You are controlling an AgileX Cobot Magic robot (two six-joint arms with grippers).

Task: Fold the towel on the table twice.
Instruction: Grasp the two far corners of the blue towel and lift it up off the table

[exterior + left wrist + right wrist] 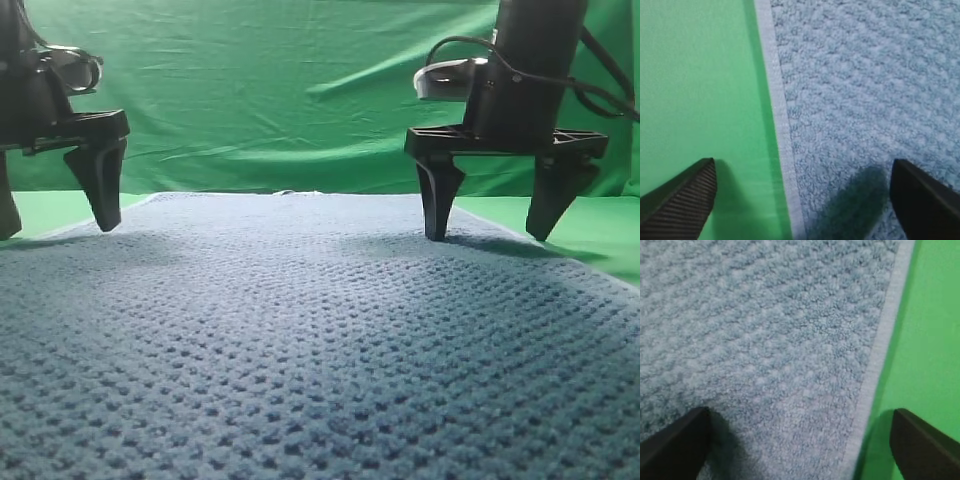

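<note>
The blue-grey waffle-weave towel (300, 330) lies flat on the green table (600, 235) and fills the lower part of the exterior view. My left gripper (55, 230) stands open at the towel's far left side. In the left wrist view, this gripper (802, 165) straddles the pale hem (780, 125), with one finger over the table (695, 75) and the other over the towel (865, 90). My right gripper (488, 237) stands open at the far right side. It (801, 411) straddles the hem (880, 345) the same way, between towel (765, 330) and table (935, 340). Neither gripper holds anything.
A wrinkled green cloth backdrop (280, 90) hangs behind the table. Bare table strips show on both sides of the towel. A black cable (600, 95) loops beside the right arm.
</note>
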